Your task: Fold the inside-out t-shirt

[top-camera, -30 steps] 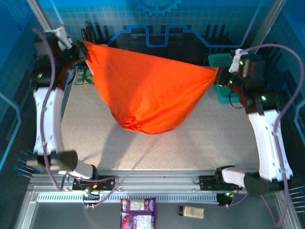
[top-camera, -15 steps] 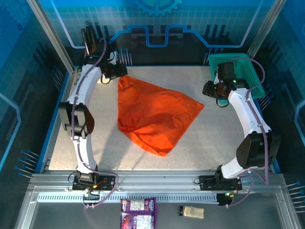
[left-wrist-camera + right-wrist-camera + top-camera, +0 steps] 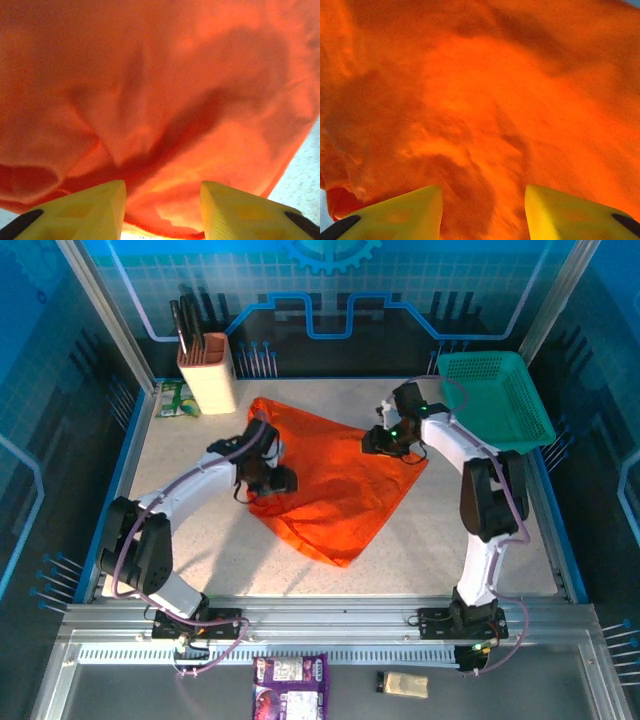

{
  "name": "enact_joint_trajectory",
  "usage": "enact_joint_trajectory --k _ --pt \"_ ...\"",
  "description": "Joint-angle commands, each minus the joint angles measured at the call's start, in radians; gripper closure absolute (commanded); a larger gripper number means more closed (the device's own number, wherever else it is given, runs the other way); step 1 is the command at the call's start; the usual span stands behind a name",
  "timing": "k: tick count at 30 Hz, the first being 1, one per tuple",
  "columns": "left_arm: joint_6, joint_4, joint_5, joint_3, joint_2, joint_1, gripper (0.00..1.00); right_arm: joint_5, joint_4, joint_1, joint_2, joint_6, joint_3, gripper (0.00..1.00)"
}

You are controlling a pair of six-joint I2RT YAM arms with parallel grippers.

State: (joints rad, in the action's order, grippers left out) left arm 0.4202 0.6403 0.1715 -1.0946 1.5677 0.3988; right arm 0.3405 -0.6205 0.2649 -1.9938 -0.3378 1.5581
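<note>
The inside-out t-shirt (image 3: pixel 335 480) is a bright orange heap lying crumpled on the table in a rough triangle, with one corner pointing toward the near edge. My left gripper (image 3: pixel 275 478) hovers low over the shirt's left edge. In the left wrist view, its yellow fingers (image 3: pixel 100 210) stand apart and the left gripper (image 3: pixel 162 202) is open over a rumpled hem of the t-shirt (image 3: pixel 165 100). My right gripper (image 3: pixel 380 437) is over the shirt's upper right part. In the right wrist view, the right gripper (image 3: pixel 482 202) is open above wrinkled orange cloth (image 3: pixel 485 100).
A teal mesh basket (image 3: pixel 497 395) stands at the back right, close behind the right arm. A beige knife holder (image 3: pixel 207 380) and a green packet (image 3: pixel 174 398) sit at the back left. Snack packets (image 3: pixel 290 685) lie below the front rail.
A second ago the shirt hung stretched in the air between both shut grippers. It has dropped flat onto the table. Both arms have come down over it with their jaws opened.
</note>
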Motion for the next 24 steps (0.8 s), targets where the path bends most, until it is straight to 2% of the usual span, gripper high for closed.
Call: enact_joint_trajectory --k 1,5,11,18,21,24 --pt "0.096 -0.116 -0.009 0.074 -0.039 0.027 0.56 0.09 0.046 0.035 -0.118 0.003 0.123 0.52" --pt "0.119 -0.161 -0.016 0.136 -0.02 0.032 0.54 0.099 0.052 0.05 -0.254 -0.033 0.239 0.52" --pt "0.126 -0.154 -0.049 0.117 0.075 -0.005 0.57 0.07 0.082 0.024 -0.328 -0.118 0.256 0.53" --pt "0.039 -0.1 -0.075 -0.06 0.293 -0.098 0.59 0.028 0.224 -0.093 -0.193 -0.239 -0.056 0.54" --pt "-0.001 -0.062 -0.1 -0.192 0.392 -0.131 0.59 0.018 0.258 -0.136 -0.108 -0.257 -0.186 0.55" --pt "-0.025 -0.02 -0.077 -0.365 0.509 -0.152 0.59 0.016 0.3 -0.149 -0.04 -0.276 -0.295 0.55"
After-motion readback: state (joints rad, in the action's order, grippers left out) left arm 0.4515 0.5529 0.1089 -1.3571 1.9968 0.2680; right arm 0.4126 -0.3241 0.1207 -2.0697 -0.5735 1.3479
